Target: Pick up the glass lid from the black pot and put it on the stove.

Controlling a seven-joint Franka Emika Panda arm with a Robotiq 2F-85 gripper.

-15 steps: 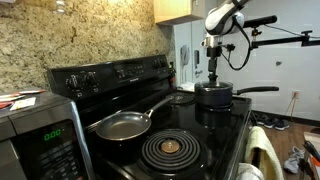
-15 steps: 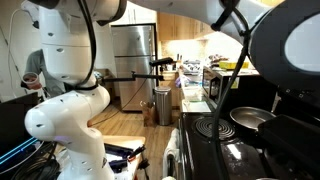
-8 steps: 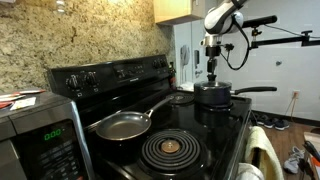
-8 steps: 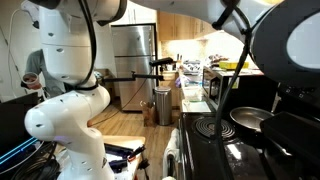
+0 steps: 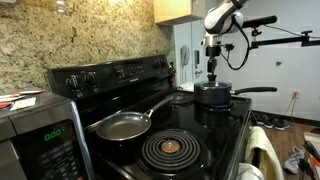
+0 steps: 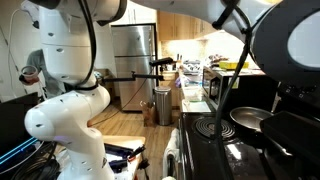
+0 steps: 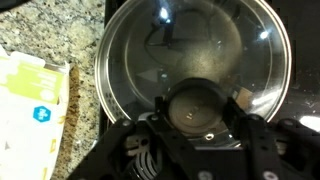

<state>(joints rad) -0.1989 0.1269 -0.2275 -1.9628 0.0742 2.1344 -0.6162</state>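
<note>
In the wrist view the glass lid (image 7: 195, 50) fills the middle of the frame, its metal rim showing on both sides. My gripper (image 7: 200, 108) is shut on the lid's black knob (image 7: 200, 100), with one finger (image 7: 161, 105) on each side of it. In an exterior view the black pot (image 5: 213, 98) stands at the far corner of the stove (image 5: 225, 122), its long handle (image 5: 255, 90) pointing away from the back panel. The lid (image 5: 213, 87) rests on the pot, and the gripper (image 5: 213, 78) comes straight down onto it.
A grey frying pan (image 5: 120, 125) lies on the stove's near back burner, also seen as the frying pan (image 6: 250, 117). A bare coil burner (image 5: 170, 150) sits at the near end. A steel microwave (image 5: 40, 135) stands beside the stove. A white-and-green packet (image 7: 30, 90) lies on the granite counter by the pot.
The jaws have closed on the lid's knob. The arm, lid and pot stay where they were.
</note>
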